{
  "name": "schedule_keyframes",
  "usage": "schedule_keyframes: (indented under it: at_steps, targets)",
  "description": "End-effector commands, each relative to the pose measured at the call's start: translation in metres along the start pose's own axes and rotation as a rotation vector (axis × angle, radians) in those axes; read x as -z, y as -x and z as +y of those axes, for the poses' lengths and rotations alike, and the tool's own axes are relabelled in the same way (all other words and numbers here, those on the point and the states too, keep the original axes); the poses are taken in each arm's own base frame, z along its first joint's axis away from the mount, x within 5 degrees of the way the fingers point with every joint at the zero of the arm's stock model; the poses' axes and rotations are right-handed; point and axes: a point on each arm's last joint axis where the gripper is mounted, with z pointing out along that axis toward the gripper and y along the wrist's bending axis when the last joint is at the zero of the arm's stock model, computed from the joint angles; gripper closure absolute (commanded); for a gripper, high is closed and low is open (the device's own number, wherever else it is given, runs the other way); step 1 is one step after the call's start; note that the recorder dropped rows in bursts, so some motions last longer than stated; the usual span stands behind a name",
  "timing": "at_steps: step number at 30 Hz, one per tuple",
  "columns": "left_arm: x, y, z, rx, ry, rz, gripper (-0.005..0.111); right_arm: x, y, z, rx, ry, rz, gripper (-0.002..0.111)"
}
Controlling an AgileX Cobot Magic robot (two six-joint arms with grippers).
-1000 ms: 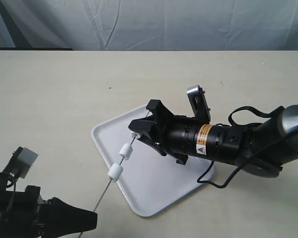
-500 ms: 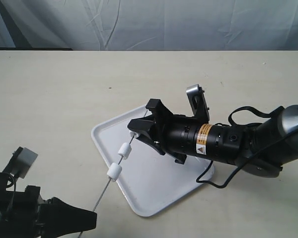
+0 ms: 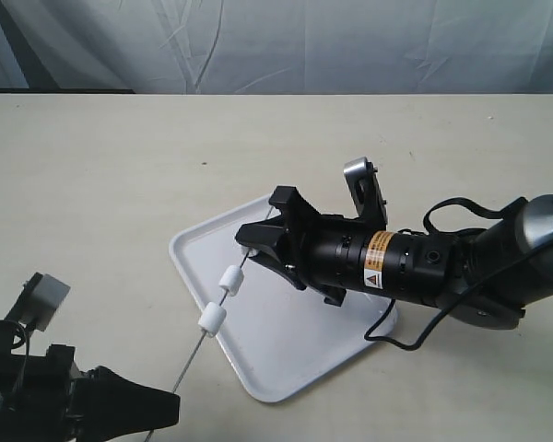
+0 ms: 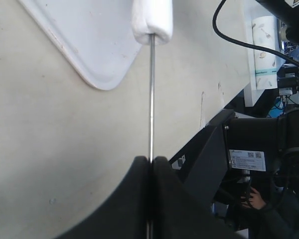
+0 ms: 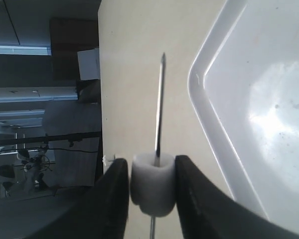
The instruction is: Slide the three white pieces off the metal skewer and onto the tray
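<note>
The metal skewer point(image 3: 192, 364) runs slanted from my left gripper point(image 3: 170, 405) up over the tray point(image 3: 295, 359). The left gripper point(image 4: 150, 160) is shut on the skewer's point(image 4: 151, 99) lower end. Two white pieces point(image 3: 212, 318) point(image 3: 230, 281) sit free on the rod; the nearest one point(image 4: 152, 20) shows in the left wrist view. My right gripper point(image 3: 251, 245) holds the third white piece point(image 3: 251, 249) near the tip. In the right wrist view that piece point(image 5: 153, 191) sits between the fingers point(image 5: 189, 199) of the right gripper point(image 5: 151, 169), and the skewer's point point(image 5: 162, 64) sticks out past it.
The tray's rim point(image 5: 199, 99) lies beside the skewer tip, over a beige tabletop point(image 3: 120, 184). The right arm's black body and its cable point(image 3: 396, 331) lie across the tray's right side. A grey curtain hangs behind the table.
My right gripper has shifted very slightly to the left with the white piece. The left gripper and the two free pieces stay where they were.
</note>
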Motion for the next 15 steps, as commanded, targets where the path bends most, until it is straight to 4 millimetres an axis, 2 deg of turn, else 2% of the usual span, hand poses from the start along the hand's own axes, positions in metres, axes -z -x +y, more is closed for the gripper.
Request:
schedule_keyframes:
  at_steps: [1, 10, 15]
  targets:
    - [-0.0001, 0.0013, -0.0037, -0.001, -0.029, -0.007, 0.107, -0.0007, -0.0002, 0.0012, 0.011, 0.010, 0.007, 0.077]
    - [-0.0001, 0.0011, -0.0043, 0.001, -0.036, -0.006, 0.107, -0.0010, 0.0012, 0.0003, 0.010, -0.004, -0.005, 0.077]
    - [-0.0001, 0.0011, -0.0043, 0.001, -0.036, -0.006, 0.107, -0.0010, 0.0017, 0.0008, 0.035, 0.001, -0.010, 0.092]
